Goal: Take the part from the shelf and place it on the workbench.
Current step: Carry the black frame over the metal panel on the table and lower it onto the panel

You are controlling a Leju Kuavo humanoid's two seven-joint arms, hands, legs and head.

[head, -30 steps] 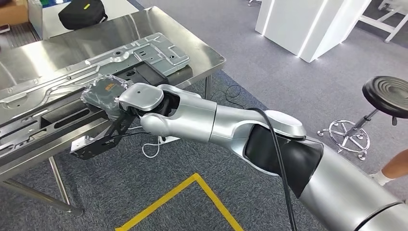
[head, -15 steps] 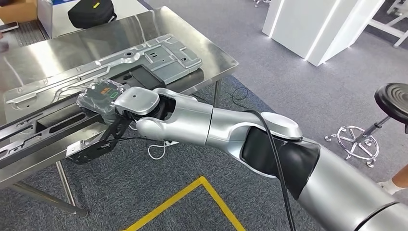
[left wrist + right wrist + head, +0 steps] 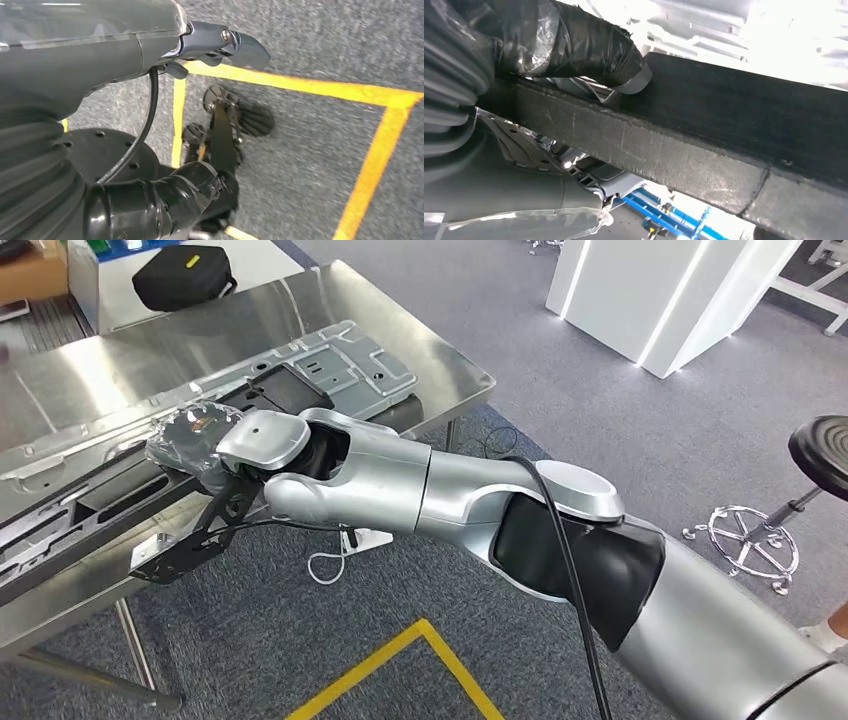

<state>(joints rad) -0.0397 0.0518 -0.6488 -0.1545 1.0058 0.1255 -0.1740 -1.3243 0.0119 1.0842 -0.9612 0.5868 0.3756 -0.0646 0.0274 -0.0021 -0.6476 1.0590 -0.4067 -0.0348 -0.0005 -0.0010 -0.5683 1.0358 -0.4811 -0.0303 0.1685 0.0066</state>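
Observation:
My right hand (image 3: 196, 439), wrapped in clear plastic, grips a long black part (image 3: 100, 492) that lies lengthwise over the steel workbench (image 3: 120, 350). In the right wrist view the wrapped thumb (image 3: 589, 45) presses on the black part (image 3: 704, 130), whose far end runs out of view. Whether the part rests on the bench or hangs just above it cannot be told. My left hand (image 3: 150, 125) hangs over the carpet, thumb and dark fingers apart, holding nothing.
A large grey stamped metal plate (image 3: 340, 360) lies on the bench beside the part. A black bag (image 3: 185, 278) sits at the bench's far side. Yellow floor tape (image 3: 400, 640), a white cable (image 3: 335, 560), a black stool (image 3: 820, 445) and a white pillar (image 3: 650, 290) surround me.
The camera has shifted a little. Relative to the bench, my right hand has carried the black part leftward, further in over the bench top.

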